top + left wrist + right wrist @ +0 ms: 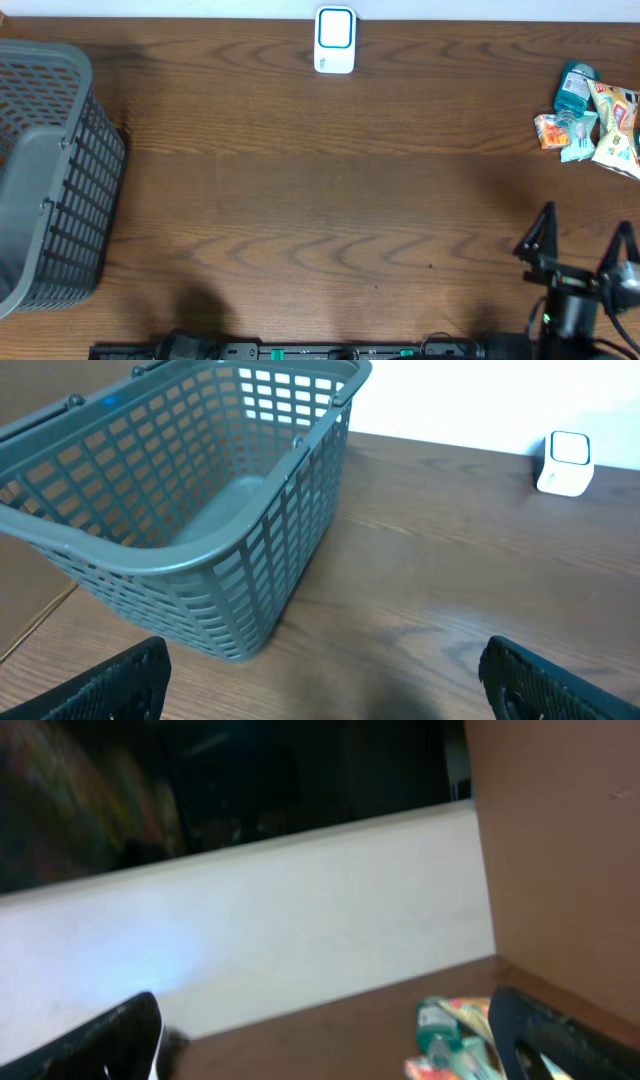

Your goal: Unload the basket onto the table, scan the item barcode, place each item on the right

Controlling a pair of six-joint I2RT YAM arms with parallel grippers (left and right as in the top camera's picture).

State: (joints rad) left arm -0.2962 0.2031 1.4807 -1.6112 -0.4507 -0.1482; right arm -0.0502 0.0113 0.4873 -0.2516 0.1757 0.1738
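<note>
A small pile of items lies at the table's far right: a teal bottle (574,88), a yellow snack packet (617,125) and a small orange packet (549,130). The white barcode scanner (335,40) with a blue face stands at the back middle; in the left wrist view the scanner (566,462) is far off at the upper right. My right gripper (586,222) is open near the front right, well short of the pile. In its own view the right gripper (330,1040) holds nothing, and the teal bottle (437,1025) shows ahead. My left gripper (325,685) is open and empty above bare wood.
A grey plastic basket (50,170) stands at the left edge of the table, and in the left wrist view the basket (200,490) is close ahead to the left. A white wall runs behind the table.
</note>
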